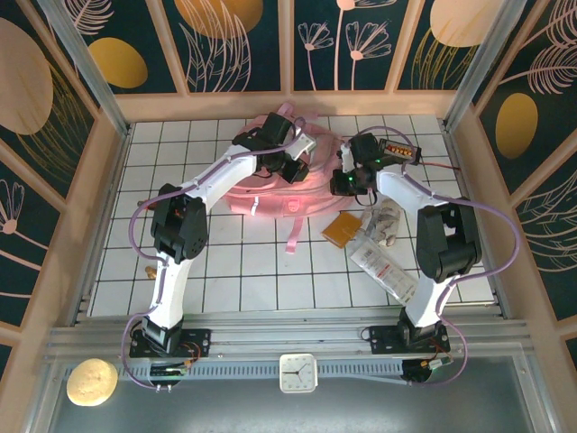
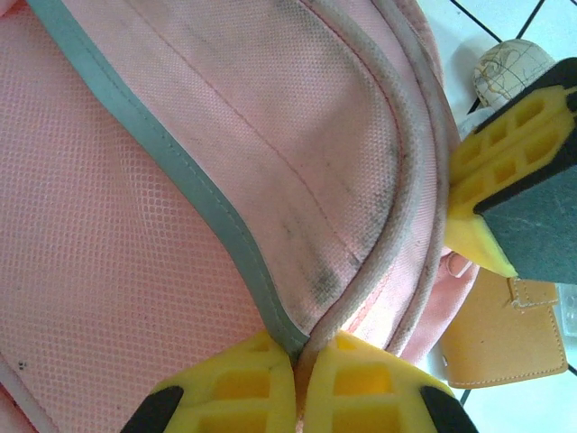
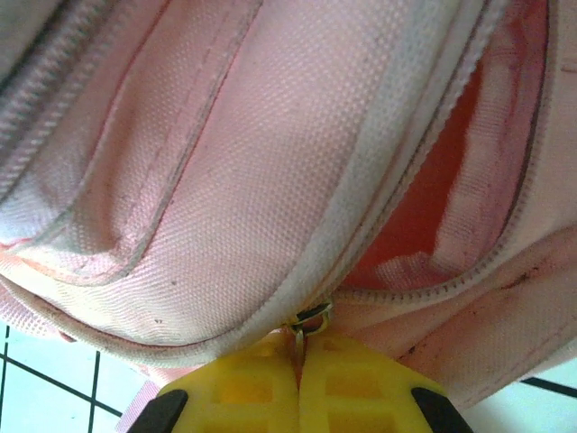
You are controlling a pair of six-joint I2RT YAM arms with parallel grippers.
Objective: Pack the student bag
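Right end effector (image 3: 299,365) pinching zip (image 3: 312,317), student bag (image 1: 270,194) flat, strap (image 1: 293,236) nearward

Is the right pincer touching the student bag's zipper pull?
Touching. Right wrist view: the right pincer is shut on the zipper pull of the student bag.

Bag (image 2: 135,225): pink cloth, woven, rough and bumpy; dirty grey marks seen.
Strip (image 2: 180,171) on bag: grey, smooth, a bit shiny.
Zip ring (image 3: 313,316): metal, shiny.
Pads (image 3: 243,388): yellow, matt, plastic look.
Wallet (image 2: 505,334): tan, grainy like leather, stitched edge.
Table (image 1: 243,262): white tiles, smooth, glossy.
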